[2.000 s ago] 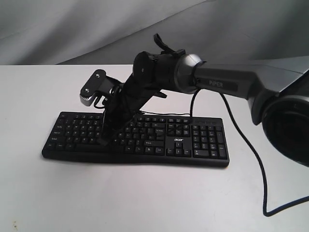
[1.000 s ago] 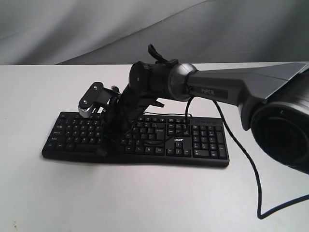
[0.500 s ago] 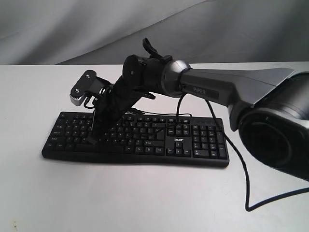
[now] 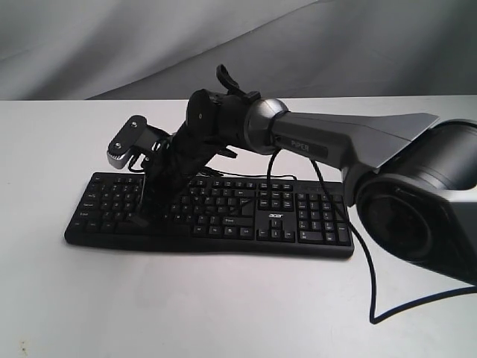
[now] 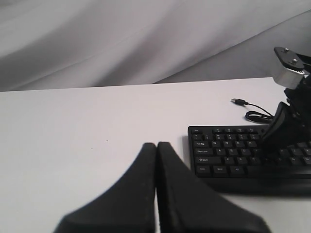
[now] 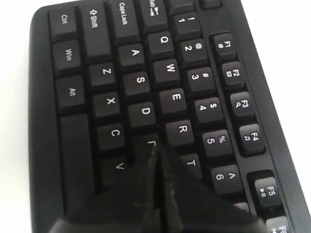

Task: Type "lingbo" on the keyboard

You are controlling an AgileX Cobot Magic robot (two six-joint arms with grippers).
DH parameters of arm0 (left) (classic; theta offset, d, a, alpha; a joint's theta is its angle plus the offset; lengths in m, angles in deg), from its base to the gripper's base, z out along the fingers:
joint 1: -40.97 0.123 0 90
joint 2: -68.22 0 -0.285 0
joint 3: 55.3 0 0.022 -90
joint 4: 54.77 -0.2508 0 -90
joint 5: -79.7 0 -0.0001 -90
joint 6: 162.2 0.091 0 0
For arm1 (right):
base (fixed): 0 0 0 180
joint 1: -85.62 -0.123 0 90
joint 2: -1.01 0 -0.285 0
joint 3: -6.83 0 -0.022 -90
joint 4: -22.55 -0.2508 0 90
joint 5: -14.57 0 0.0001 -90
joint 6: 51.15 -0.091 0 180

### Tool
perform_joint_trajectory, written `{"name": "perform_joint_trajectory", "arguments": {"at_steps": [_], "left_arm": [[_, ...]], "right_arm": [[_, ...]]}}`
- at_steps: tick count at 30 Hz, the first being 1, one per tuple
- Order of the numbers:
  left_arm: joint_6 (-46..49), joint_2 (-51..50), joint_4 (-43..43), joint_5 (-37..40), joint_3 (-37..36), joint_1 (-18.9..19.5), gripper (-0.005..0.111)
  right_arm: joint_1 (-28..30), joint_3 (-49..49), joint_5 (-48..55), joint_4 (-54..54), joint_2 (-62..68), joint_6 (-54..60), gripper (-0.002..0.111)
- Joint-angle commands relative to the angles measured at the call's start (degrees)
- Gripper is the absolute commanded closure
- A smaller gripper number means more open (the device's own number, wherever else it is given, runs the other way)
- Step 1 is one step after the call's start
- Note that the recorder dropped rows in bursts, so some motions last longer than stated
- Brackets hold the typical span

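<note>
The long black keyboard with white legends and an "acer" logo lies across the white table. My right gripper reaches over from the right and points steeply down at the keyboard's left letter block. In the right wrist view its shut fingertips sit at the F key, between V and T; contact cannot be judged. My left gripper is shut on nothing, well above bare table just off the keyboard's Ctrl and Shift end.
The keyboard's thin USB cable and its loose plug lie on the table behind the keyboard. A black cable hangs from the right arm and loops onto the table at the front right. Grey cloth backs the table.
The right arm has swung left along the keyboard, carrying the shut fingertips from near the middle of the letter block to its left part. The keyboard has not moved.
</note>
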Motion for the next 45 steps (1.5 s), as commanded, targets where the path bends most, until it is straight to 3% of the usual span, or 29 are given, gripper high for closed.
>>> {"name": "perform_joint_trajectory", "arguments": {"at_steps": [1, 23, 45], "left_arm": [[-0.1, 0.2, 0.2, -0.4, -0.3, 0.1, 0.106], [-0.1, 0.2, 0.2, -0.4, -0.3, 0.1, 0.106], [-0.1, 0.2, 0.2, -0.4, -0.3, 0.1, 0.106]], "right_arm": [[-0.1, -0.4, 1.5, 0.7, 0.0, -0.8, 0.108], [-0.4, -0.2, 6.0, 3.7, -3.0, -2.7, 0.108], [-0.8, 2.6, 3.0, 2.0, -3.0, -1.9, 0.108]]}}
